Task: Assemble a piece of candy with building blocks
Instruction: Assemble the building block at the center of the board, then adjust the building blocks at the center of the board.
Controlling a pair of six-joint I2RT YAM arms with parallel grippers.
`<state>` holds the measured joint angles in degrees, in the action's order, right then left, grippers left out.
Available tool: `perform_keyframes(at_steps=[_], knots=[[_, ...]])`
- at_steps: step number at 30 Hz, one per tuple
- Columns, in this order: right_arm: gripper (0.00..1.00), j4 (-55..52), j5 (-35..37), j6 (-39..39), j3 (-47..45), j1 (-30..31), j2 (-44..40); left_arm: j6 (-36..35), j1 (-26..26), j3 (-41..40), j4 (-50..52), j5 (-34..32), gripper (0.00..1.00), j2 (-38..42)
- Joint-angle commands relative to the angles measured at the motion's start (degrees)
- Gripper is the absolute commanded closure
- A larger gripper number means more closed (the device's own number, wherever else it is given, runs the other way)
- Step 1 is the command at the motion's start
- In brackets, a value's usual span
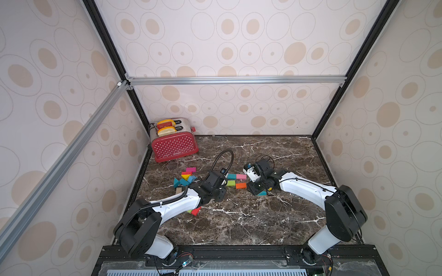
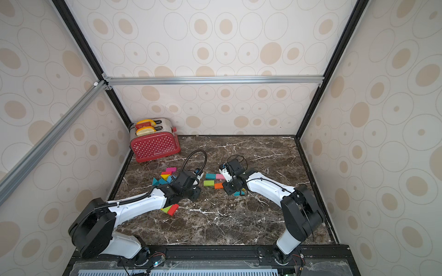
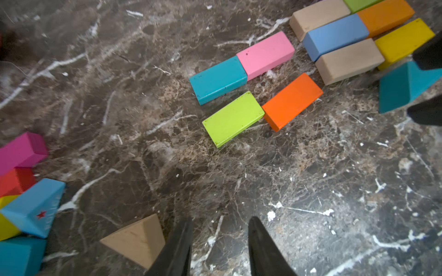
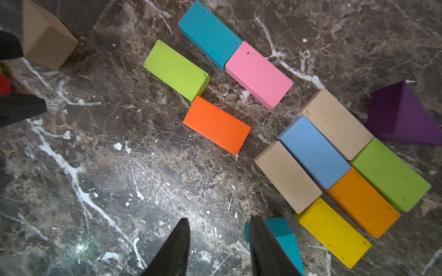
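A slab of six bricks [image 4: 313, 153] is laid flat on the bench [image 1: 239, 227], judged to be the candy's body: two bare-wood, one blue, one orange, one green, one yellow. One purple wedge [image 4: 404, 114] is set at the middle of one long side and one teal wedge [image 4: 284, 236] just beside the yellow end, presumably as wrapper twists. The right jaws are held apart over bare bench, with the teal wedge outside them, ungripped. The left jaws are likewise apart and empty, with one bare-wood wedge [image 3: 137, 239] beside them. Four spare bricks are seen at nine o'clock of the slab: one teal brick [image 4: 208, 31], one pink brick [image 4: 258, 74], one lime brick [image 4: 175, 69], one bright-orange brick [image 4: 216, 124]. Farther toward nine o'clock a heap of blocks [image 1: 185, 176] is seen, too jumbled to be counted.
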<state>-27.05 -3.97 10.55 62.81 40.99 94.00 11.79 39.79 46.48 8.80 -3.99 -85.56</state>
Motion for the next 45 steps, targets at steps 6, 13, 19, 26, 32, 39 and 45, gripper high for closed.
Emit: perform_keyframes(at_steps=[6,13,19,26,32,39,45], knots=[[0.69,-1.4,-0.9,0.7,5.2,2.1,6.6,1.2,-2.0,3.3,-4.2,6.0,0.70,-6.4],[0.82,0.6,-2.5,2.0,7.3,2.3,11.3,-1.1,-2.6,4.7,-5.8,6.2,0.78,-10.6],[0.84,2.3,-3.6,3.4,7.7,2.3,13.6,-2.1,-2.9,6.3,-6.4,7.0,0.82,-13.4],[0.85,4.1,-3.6,4.5,8.0,2.2,15.6,-2.6,-3.7,8.9,-6.2,8.8,0.82,-16.4],[0.85,5.4,-2.6,5.7,8.2,2.0,17.0,-3.3,-3.9,10.6,-5.6,9.9,0.83,-18.4],[0.85,6.3,-2.9,6.5,8.0,1.6,17.5,-3.3,-4.1,11.2,-5.7,10.7,0.83,-19.2],[0.84,7.2,-3.7,7.5,7.3,1.1,17.5,-3.4,-4.1,12.2,-5.5,11.3,0.82,-20.3]])
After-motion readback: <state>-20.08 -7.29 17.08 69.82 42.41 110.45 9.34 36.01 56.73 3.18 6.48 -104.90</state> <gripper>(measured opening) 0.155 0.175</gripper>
